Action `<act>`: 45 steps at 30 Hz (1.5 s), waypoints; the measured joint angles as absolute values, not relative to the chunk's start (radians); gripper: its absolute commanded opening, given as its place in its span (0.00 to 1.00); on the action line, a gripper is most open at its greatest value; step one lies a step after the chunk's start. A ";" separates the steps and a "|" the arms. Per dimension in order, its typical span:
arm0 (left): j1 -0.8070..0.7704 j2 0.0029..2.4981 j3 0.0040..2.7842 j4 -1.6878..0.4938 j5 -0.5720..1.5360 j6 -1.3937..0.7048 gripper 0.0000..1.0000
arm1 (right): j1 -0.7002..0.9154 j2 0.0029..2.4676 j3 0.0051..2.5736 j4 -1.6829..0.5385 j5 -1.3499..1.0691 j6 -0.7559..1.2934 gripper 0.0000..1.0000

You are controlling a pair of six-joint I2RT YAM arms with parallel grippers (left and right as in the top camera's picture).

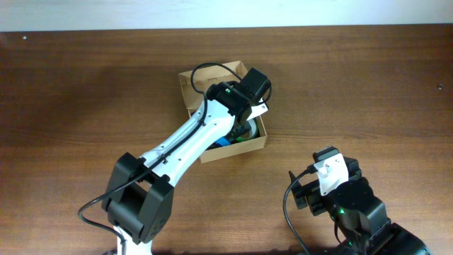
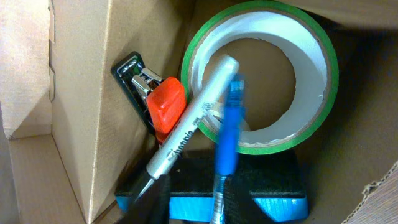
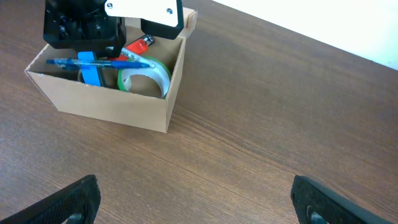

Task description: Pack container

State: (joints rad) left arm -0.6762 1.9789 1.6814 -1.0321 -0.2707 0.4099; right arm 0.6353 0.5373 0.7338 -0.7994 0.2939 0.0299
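One container [image 1: 185, 92], a tan cardboard box with its lid flap hanging open, is sitting on the wooden table [image 1: 368, 85] near the middle, toward the far edge. Inside it, the left wrist view is showing one green-edged tape roll [image 2: 323, 68], one silver marker [image 2: 199, 112], one blue pen [image 2: 229, 124], one red-and-black stapler [image 2: 165, 106] and one blue-and-black block [image 2: 273, 199]. The marker and pen are leaning across the roll's lower edge, with their lower ends over the block. The stapler is standing against the box wall, just beside the marker.

Two arms are working at the table. The left arm is stretching diagonally from the near left, its wrist bending down over the box's right half. The left gripper [image 1: 253, 91] is hanging above the contents, and its fingers are slightly open. The right arm is sitting folded at the near right, well apart from the box. The right gripper [image 3: 193, 202] is facing the box with its fingers spread wide, holding nothing.
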 measured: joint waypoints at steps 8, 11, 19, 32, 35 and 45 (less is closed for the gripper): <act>-0.676 1.979 1.681 -1.032 -0.271 0.378 0.75 | 0.635 0.537 0.734 -0.799 0.294 0.030 0.99; -0.676 1.979 1.681 -1.033 -0.271 0.300 0.87 | 0.635 0.537 0.734 -0.799 0.294 0.030 0.99; -0.599 1.806 1.680 -1.189 -0.237 -0.010 1.00 | 0.635 0.538 0.734 -0.799 0.294 0.030 0.99; -0.552 1.431 1.681 -1.327 -0.263 -0.392 1.00 | 0.635 0.537 0.733 -0.799 0.294 0.030 0.99; -0.552 1.387 1.681 -1.328 -0.267 -0.421 1.00 | 0.635 0.538 0.734 -0.799 0.294 0.030 1.00; -0.552 1.376 1.681 -1.361 -0.268 -0.446 1.00 | 0.635 0.537 0.734 -0.799 0.294 0.030 0.99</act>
State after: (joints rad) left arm -0.5518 1.3758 1.6806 -1.3605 -0.2676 -0.4461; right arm 0.6353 0.5373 0.7338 -0.7994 0.2939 0.0303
